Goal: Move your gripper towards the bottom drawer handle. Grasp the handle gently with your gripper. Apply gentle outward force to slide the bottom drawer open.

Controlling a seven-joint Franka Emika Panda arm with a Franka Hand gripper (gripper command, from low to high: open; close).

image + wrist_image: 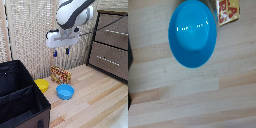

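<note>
We should swing across to the exterior view's right and come level with the handle (108, 58) on the bottom drawer (111, 61), squaring the fingers around the bar. Our gripper (61, 51) hangs open, pointing down, high above the blue bowl (65, 91), well apart from the dresser.

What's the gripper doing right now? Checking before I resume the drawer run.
Gripper: open, holding nothing, hanging in the air above the blue bowl.
</note>
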